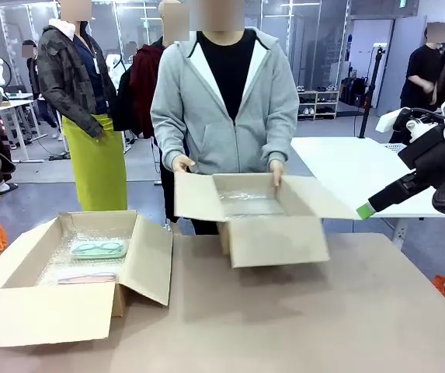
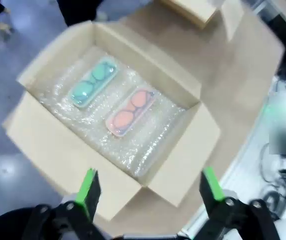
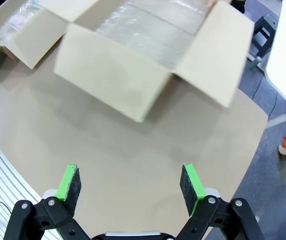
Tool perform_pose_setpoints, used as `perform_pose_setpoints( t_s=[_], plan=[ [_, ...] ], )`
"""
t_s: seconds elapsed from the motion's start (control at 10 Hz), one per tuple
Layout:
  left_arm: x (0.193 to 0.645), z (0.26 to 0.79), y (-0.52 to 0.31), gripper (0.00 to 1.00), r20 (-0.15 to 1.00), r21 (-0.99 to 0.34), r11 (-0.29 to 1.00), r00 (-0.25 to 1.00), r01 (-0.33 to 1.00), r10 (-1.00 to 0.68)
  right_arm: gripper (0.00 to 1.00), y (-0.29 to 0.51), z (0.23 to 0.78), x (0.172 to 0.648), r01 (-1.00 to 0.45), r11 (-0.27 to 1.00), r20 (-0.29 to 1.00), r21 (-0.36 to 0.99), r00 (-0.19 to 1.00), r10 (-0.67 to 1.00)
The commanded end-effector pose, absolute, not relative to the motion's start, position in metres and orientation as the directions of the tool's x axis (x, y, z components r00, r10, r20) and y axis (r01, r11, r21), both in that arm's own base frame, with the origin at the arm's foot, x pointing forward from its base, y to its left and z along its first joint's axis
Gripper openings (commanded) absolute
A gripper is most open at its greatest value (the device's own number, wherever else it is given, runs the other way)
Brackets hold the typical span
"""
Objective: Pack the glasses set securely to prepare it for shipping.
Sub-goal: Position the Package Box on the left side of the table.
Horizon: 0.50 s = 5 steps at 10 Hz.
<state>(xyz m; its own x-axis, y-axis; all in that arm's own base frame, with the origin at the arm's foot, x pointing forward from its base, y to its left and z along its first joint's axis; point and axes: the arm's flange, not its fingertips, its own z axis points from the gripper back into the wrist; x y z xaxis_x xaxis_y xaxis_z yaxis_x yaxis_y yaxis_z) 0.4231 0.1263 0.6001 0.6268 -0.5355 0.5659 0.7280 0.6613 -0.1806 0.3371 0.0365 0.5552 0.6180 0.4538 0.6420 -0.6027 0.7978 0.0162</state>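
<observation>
The mint green glasses case (image 1: 99, 249) and the pale pink case (image 1: 88, 277) lie side by side on bubble wrap inside an open cardboard box (image 1: 47, 315) at the table's left. From above, my left gripper (image 2: 150, 186) hovers open over that box, with the mint case (image 2: 94, 82) and pink case (image 2: 131, 112) below and ahead of its fingers. A person holds a second open box (image 1: 276, 241), lined with bubble wrap, at the table's far middle. My right gripper (image 1: 366, 210) is raised at the right and stands open (image 3: 129, 182) above the bare table, short of that second box (image 3: 113, 80).
The person's hands (image 1: 182, 163) grip the second box's sides near the back corners. A white table (image 1: 362, 167) stands behind on the right. The brown tabletop (image 1: 284, 326) spreads in front of both boxes. Other people stand farther back.
</observation>
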Motion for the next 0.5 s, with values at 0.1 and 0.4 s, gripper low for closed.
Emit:
perform_pose_setpoints(
  t_s=[0.1, 0.4],
  plan=[
    [0.372, 0.579, 0.055, 1.0, 0.55, -0.071, 0.666, 0.586, 0.743, -0.595, 1.0, 0.038, 0.556, 0.336, -0.593, 0.805, 0.642, 0.014, 0.623, 0.447],
    [0.362, 0.568, 0.04, 1.0, 0.589, -0.058, 0.617, 0.526, 0.785, -0.614, 1.0, 0.038, 0.556, 0.336, -0.593, 0.805, 0.642, 0.014, 0.623, 0.447]
  ],
)
